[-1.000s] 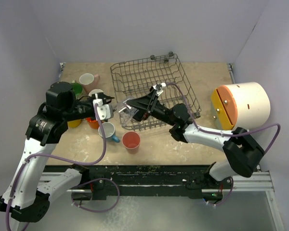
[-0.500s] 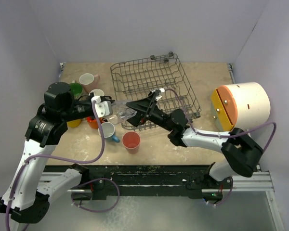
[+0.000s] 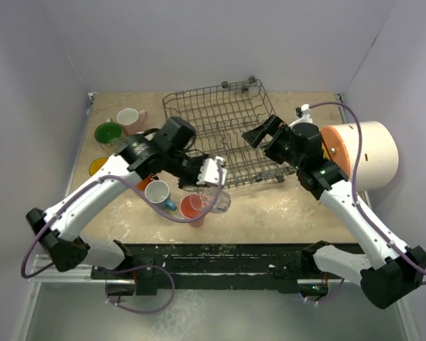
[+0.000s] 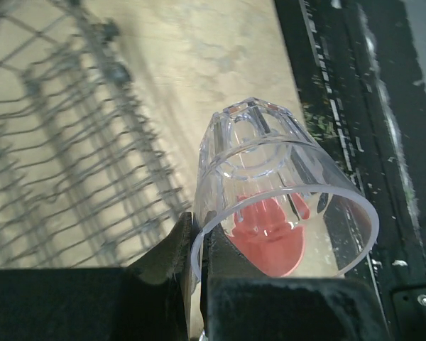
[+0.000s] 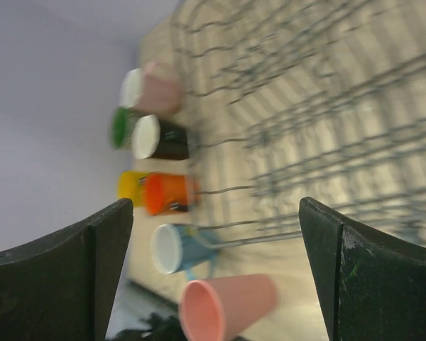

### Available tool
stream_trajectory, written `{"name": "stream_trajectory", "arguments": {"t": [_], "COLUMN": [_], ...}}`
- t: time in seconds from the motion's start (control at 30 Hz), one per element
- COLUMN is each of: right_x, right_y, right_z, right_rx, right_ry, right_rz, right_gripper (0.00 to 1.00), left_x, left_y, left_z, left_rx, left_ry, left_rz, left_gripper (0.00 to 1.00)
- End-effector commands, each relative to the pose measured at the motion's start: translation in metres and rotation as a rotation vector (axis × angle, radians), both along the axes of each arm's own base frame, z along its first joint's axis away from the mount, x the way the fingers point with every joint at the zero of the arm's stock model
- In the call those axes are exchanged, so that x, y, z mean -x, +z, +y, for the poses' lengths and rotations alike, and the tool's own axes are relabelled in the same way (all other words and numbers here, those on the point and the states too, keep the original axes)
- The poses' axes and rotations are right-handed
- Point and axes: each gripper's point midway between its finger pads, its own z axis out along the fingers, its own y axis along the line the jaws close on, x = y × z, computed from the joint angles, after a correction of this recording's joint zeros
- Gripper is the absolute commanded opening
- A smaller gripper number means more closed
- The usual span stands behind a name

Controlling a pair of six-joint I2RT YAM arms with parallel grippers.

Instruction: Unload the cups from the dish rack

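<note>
Left jaws pinch the rim of a clear, facet-bottomed glass (image 4: 278, 186); right jaws gape wide.

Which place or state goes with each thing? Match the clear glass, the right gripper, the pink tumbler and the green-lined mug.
1 clear glass
2 right gripper
3 pink tumbler
4 green-lined mug

A open, over the dish rack
B far left of the table
C pinched at its rim by the left gripper
D on the table beside the blue mug

Pairs: 1-C, 2-A, 3-D, 4-B
</note>
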Motion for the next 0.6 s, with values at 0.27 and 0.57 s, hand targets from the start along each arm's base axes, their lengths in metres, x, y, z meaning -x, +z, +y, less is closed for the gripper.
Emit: {"name": "stream_trajectory", "arguments": {"t": [0.27, 0.57], "right_x": [0.015, 0.020], "right_y": [-0.042, -0.043], "right_z": [-0.138, -0.154], "right_rx": [0.554, 0.588], "right_ry": [-0.305, -0.334], "right_rz": [0.195, 0.198], "right_gripper": [1.00, 1.00], "left_x": [0.012, -0.003], "left_y": [-0.109, -0.164], "left_z": [-0.071, -0.088], "left_rx": [-0.373, -0.574], "left_ry": [-0.158, -0.073], "left_rz": [0.067, 0.031], "left_gripper": [0.00, 0.00]}}
